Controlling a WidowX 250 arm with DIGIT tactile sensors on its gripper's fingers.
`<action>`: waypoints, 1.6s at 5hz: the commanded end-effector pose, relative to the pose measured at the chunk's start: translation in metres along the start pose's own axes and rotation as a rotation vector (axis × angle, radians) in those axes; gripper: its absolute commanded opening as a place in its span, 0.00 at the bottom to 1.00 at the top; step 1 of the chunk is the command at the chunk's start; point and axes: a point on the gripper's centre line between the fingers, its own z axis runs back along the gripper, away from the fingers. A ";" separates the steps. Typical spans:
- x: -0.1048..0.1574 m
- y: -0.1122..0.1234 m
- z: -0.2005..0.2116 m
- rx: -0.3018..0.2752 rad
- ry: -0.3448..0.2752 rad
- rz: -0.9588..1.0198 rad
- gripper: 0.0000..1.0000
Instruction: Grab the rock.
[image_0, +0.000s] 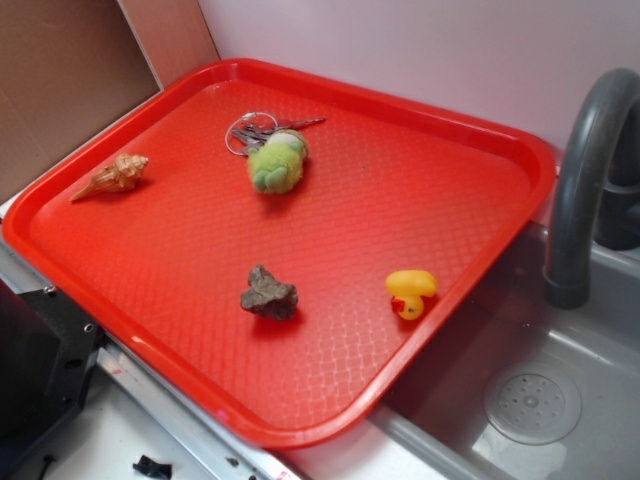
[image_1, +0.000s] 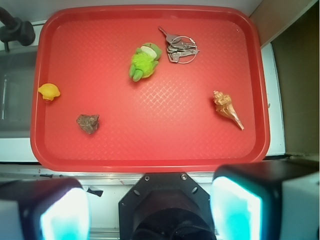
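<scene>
Rock (image_1: 88, 123): on red tray (image_1: 150, 162), ahead-left of gripper (image_1: 150, 210) in wrist view.
Gripper: fingers apart, empty, high above.

The rock (image_0: 268, 295) (image_1: 88, 123), a small, jagged, dark brown-grey lump, lies flat and alone, untouched, near the tray's (image_0: 420, 120) (image_1: 150, 162) edge.

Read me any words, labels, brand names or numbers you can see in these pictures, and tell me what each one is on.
No readable text in either view.
Red tray: a stamped diamond pattern, no lettering.
Keys: any stamping is too small to read.
Rock, duck, shell, green plush: no markings.
Gripper: fingers blurred, no label visible.
</scene>
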 end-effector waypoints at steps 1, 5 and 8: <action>0.000 0.000 0.000 0.000 0.000 0.000 1.00; 0.016 -0.082 -0.087 -0.185 -0.087 -0.871 1.00; 0.023 -0.098 -0.153 0.015 -0.009 -0.886 1.00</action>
